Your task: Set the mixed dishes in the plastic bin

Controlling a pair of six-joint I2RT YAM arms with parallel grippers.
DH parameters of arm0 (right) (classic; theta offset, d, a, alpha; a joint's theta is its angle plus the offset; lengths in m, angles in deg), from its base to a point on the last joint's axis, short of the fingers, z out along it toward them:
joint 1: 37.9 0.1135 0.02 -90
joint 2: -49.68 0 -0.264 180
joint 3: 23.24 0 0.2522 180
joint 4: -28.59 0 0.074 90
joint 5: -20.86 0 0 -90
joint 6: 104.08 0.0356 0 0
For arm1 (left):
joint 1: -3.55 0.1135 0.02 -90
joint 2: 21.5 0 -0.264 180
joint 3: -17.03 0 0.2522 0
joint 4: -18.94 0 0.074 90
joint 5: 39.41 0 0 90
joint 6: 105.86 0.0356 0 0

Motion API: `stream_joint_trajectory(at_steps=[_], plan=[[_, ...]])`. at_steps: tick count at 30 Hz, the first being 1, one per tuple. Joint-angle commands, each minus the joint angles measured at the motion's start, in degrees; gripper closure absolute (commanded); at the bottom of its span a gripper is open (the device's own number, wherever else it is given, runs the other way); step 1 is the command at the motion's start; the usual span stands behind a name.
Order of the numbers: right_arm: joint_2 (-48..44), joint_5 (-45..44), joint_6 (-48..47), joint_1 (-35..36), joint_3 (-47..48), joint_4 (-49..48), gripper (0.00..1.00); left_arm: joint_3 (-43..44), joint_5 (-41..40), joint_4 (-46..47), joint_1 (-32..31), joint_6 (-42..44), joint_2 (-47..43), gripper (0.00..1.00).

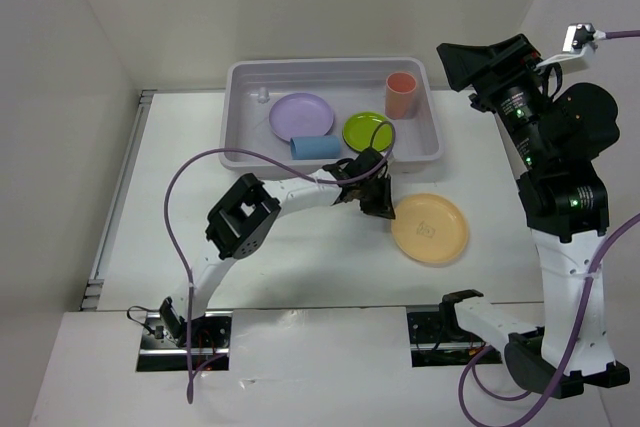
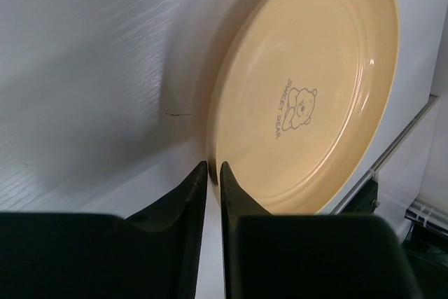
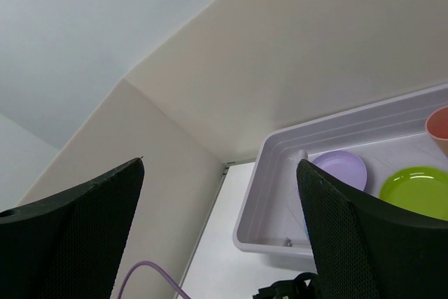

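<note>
The plastic bin point(image 1: 240, 107) stands at the back of the table. In it are the lavender plate point(image 1: 301, 115), the lime green plate point(image 1: 367, 131), the blue cup point(image 1: 314, 147) on its side and the salmon-red cup point(image 1: 401, 94) upright. The pale orange-yellow plate point(image 1: 430, 228) lies on the table in front of the bin's right end. My left gripper point(image 1: 380, 205) is at that plate's left rim. In the left wrist view its jaws point(image 2: 213, 166) stand nearly together, pinching the rim of the plate point(image 2: 308, 89). My right gripper point(image 1: 480, 62) is open and empty, high beside the bin's right end. The black plate is not in view.
A purple cable point(image 1: 200, 172) loops from the left arm over the table's left half. White walls close the table in on the left and at the back. The right wrist view shows the bin's left end point(image 3: 259, 208) below its open jaws.
</note>
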Motion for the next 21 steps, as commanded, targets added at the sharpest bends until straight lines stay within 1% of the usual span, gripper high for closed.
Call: stream_joint_trajectory(at_steps=[1, 3, 7, 10, 13, 14, 15, 18, 20, 21], plan=[[-0.71, 0.07, 0.16, 0.43, 1.83, -0.18, 0.07, 1.1, -1.05, -6.81, -0.87, -0.56, 3.58, 0.81], [-1.23, 0.07, 0.16, 0.43, 1.3, -0.18, 0.07, 2.51, -3.06, -8.47, -1.39, -0.04, 4.11, 0.81], [-1.24, 0.07, 0.16, 0.43, 0.77, -0.71, 0.07, 6.99, -6.57, -13.14, -1.92, 1.37, 5.16, 0.76], [-1.24, 0.07, 0.16, 0.43, 0.77, -0.71, 0.07, 9.89, -8.77, -16.83, -2.54, 1.99, 6.66, 0.76], [-1.24, 0.59, 0.69, 0.43, 0.77, -1.23, 0.07, 12.09, -9.31, -18.86, -3.07, 3.3, 9.02, 0.86], [-1.24, 0.59, 0.69, 0.43, 0.77, -1.24, 0.07, 12.79, -9.31, -19.47, -3.07, 3.31, 9.03, 0.96], [-1.24, 0.59, 0.69, 0.43, 0.77, -1.24, 0.07, 12.8, -9.31, -19.48, -3.07, 3.31, 9.03, 1.0], [-1.24, 0.59, 0.69, 0.43, 0.77, -1.24, 0.07, 11.22, -9.31, -18.95, -3.59, 3.83, 8.5, 1.0], [-1.24, 0.07, 0.08, 0.43, 0.77, -1.24, 0.07, 10.52, -8.62, -19.64, -3.59, 5.06, 6.14, 1.0], [-0.71, 0.07, -0.97, -0.09, 2.77, -0.46, 0.07, 9.99, -8.61, -20.26, -3.59, 5.68, 5.17, 1.0]])
